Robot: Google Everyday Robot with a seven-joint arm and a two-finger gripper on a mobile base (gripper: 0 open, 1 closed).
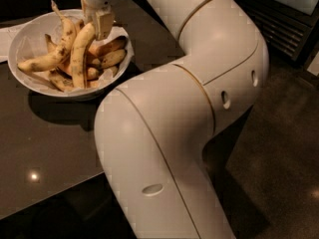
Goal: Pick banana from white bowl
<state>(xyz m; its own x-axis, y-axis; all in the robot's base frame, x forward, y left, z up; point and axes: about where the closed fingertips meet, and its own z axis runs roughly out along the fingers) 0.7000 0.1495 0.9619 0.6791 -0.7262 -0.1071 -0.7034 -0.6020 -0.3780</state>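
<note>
one pincer point(97, 23) over white bowl point(27, 44) | clamped on banana point(79, 54) top | long axis near upright (lower tip in bowl)

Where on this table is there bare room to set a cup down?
Bare: the dark table in front of the white bowl, bounded by the arm and the near edge; also a narrow strip between bowl and arm. Crowded: the bowl, heaped with bananas, the tool over it at the banana.

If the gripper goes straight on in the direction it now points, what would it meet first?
The gripper, above the white bowl and pointing down, would most likely first meet the other bananas in the bowl, right beneath it; depth is unclear.
</note>
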